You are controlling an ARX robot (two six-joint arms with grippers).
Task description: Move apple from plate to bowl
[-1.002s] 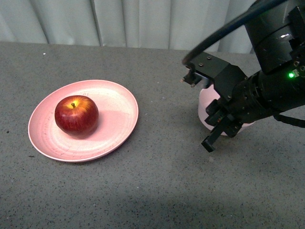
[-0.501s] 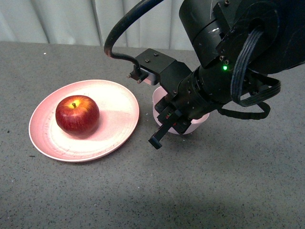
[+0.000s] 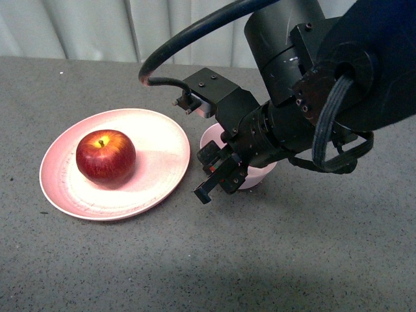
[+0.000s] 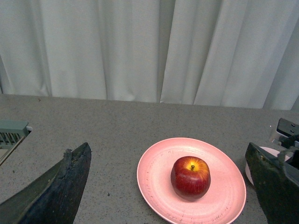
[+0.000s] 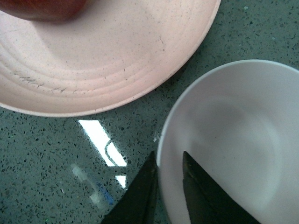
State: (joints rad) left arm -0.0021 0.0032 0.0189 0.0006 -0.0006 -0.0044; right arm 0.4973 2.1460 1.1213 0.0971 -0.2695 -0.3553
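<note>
The apple (image 3: 105,156), dark red with a yellow patch round its short stem, sits upright on the salmon-pink plate (image 3: 159,146), a little left of the plate's middle in the front view, with nothing touching it. The plate lies flat on the grey speckled worktop (image 3: 195,260) and shows faint dark scuff marks on its inner rings. Just beside the plate's right edge stands the small pale pink bowl (image 5: 233,135); the right wrist view shows a narrow strip of worktop between the two, so they are close but apart. The right pincer (image 3: 211,185) reaches down over the bowl's near-left side, and its arm hides much of the bowl from the front. In the right wrist view its two dark fingers (image 5: 140,196) stand close together astride the bowl's rim, one outside the wall and one inside, and the pincer is partly open and still opening. The bowl is empty. A thick black cable (image 3: 195,32) arcs above the right arm. The left pincer (image 4: 167,146) is spread wide, well back from the plate, holding nothing. A pale pleated curtain (image 4: 140,46) hangs behind the worktop.
</note>
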